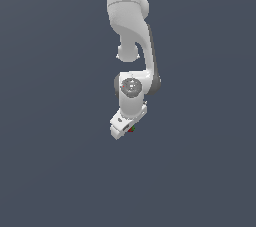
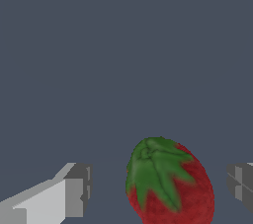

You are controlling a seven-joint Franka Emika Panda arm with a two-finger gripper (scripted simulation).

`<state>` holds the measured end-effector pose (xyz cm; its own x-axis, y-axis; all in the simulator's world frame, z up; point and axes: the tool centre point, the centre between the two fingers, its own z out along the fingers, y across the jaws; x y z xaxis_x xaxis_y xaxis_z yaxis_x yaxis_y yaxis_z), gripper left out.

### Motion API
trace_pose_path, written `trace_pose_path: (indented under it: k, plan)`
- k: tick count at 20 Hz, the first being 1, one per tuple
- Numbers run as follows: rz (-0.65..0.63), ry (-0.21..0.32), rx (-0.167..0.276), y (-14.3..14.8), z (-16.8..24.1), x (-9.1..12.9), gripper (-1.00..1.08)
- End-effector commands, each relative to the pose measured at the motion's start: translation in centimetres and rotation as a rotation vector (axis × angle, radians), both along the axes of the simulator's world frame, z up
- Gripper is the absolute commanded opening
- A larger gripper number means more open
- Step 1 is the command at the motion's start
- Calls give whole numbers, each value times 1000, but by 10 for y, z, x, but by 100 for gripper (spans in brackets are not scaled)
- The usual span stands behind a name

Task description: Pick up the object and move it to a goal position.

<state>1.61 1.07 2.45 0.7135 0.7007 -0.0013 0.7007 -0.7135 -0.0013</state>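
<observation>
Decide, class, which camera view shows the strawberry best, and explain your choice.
The wrist view: the strawberry fills much of the frame, red body and green leafy cap clear, lying between the open fingers. The exterior view shows it only as a tiny red-green speck beside the white gripper.

the strawberry was deep red with a faint mottled skin, capped by streaked green leaves; the gripper was white with grey fingertips; the arm was white with dark grey joints; the ground was flat slate blue-grey
</observation>
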Motion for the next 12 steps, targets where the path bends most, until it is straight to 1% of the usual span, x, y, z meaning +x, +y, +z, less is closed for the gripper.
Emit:
trace_pose_path:
  k: [1, 2, 12]
  plan:
    - [0, -2, 0, 0, -2, 1, 100]
    - [0, -2, 0, 0, -2, 1, -100]
    - [0, -2, 0, 0, -2, 1, -100]
